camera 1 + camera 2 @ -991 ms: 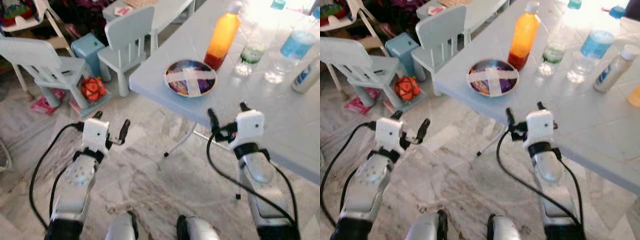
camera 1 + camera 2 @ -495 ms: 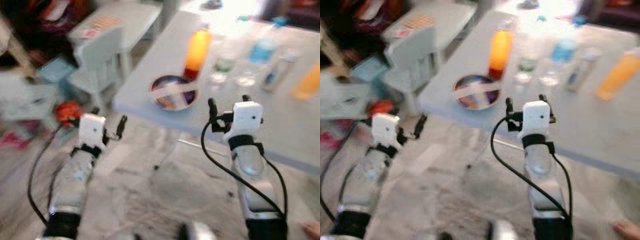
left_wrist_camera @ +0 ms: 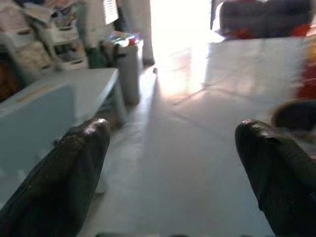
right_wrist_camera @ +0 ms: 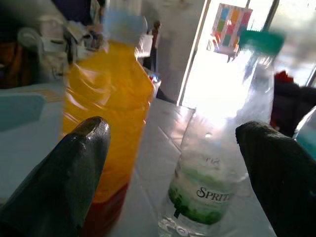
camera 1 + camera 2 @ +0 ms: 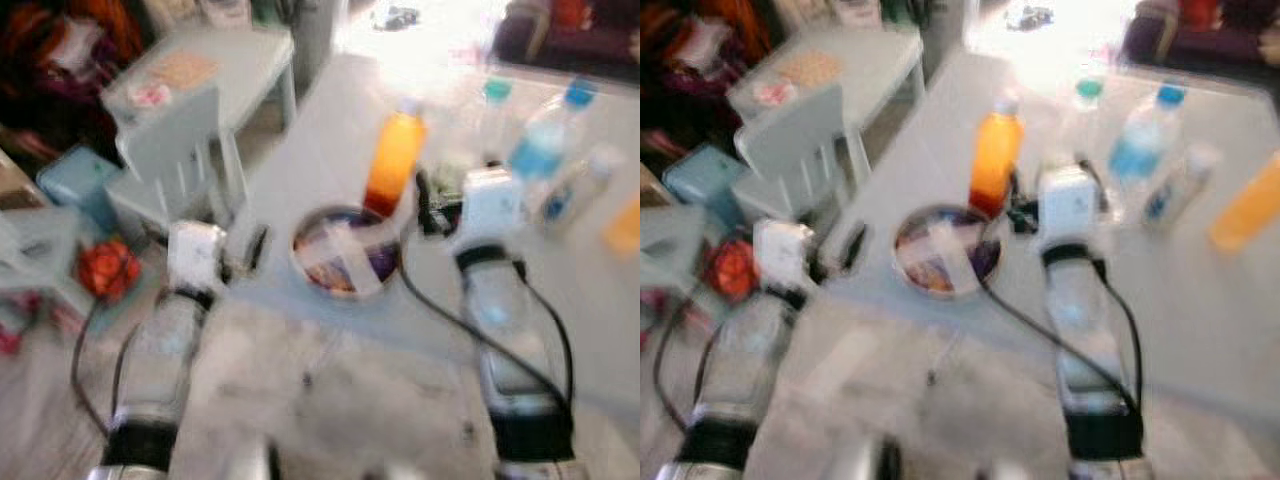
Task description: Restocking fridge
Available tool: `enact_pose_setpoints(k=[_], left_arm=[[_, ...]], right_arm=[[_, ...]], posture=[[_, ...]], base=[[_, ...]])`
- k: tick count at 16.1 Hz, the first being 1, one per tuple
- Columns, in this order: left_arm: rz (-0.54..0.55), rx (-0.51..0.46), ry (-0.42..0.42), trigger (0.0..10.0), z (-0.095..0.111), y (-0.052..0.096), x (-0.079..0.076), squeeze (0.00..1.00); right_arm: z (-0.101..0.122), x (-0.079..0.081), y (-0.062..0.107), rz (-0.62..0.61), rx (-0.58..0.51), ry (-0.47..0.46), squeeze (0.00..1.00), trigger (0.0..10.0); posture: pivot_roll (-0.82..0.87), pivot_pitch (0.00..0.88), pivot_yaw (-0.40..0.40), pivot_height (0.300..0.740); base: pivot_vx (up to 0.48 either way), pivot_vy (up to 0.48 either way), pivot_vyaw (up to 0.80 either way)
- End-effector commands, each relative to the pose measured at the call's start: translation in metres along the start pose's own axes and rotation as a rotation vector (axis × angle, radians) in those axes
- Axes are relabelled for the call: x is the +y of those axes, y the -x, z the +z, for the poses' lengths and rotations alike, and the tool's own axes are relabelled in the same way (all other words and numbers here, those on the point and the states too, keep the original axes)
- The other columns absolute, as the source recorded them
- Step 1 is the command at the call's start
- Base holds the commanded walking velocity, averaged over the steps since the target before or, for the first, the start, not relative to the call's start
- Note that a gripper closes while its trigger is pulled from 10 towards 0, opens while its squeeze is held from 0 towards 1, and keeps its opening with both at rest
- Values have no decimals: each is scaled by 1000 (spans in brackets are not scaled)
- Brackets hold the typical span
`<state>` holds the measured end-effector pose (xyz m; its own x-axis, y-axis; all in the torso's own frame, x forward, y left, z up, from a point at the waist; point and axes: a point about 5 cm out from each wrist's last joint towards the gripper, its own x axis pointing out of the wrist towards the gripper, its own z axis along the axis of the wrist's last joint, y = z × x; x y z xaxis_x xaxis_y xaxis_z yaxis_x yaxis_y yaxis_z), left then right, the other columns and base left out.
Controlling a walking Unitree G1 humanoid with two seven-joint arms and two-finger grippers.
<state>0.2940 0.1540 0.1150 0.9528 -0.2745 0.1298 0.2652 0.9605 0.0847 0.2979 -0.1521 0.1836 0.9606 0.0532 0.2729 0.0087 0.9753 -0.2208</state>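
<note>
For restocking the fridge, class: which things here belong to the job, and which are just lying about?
Belong to the job:
orange drink bottle
Sprite bottle
blue-capped water bottle
right gripper, open before the bottles

Just lying about:
taped bowl
small chair
orange ball

Both head views are blurred. In the upper left stands a pale kids' table [image 5: 835,62] with a card [image 5: 808,68] and a small pink thing [image 5: 767,92] lying on it. Just below it a small pale chair [image 5: 790,140] faces the table. At the left edge sits a light blue stool [image 5: 68,178], and below that a red-orange toy [image 5: 106,268] lies on the floor [image 5: 250,390], which is pale marbled stone. In the upper right corner is a dark sofa [image 5: 1200,40]. The left wrist view shows stacked white bins [image 3: 42,42] and a grey cylinder bin [image 3: 129,69] beside a bright doorway [image 3: 180,24].
</note>
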Motion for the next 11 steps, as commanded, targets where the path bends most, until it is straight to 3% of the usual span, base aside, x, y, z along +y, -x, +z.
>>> enact_pose_setpoints(k=[1, 8, 10, 11], left_arm=[[-10, -22, 4, 10000, 3, 1, -6, 0], [-27, -25, 19, 10000, 1, 5, -5, 0], [-35, -23, 7, 10000, 2, 5, -4, 0], [-36, -21, 6, 10000, 2, 5, -4, 0]], right_arm=[[-7, -6, 4, -10, 32, 11, 0, 10000], [-9, 4, 6, 17, 35, 9, 0, 10000], [-20, 9, 4, 45, 118, -68, 0, 10000], [-28, 17, 3, 120, 162, -110, 0, 10000]], posture=[[1, 84, 19, 740], [5, 89, 12, 740], [5, 89, 12, 740], [11, 97, 18, 740]], base=[[0, 0, 0], [0, 0, 0], [0, 0, 0], [0, 0, 0]])
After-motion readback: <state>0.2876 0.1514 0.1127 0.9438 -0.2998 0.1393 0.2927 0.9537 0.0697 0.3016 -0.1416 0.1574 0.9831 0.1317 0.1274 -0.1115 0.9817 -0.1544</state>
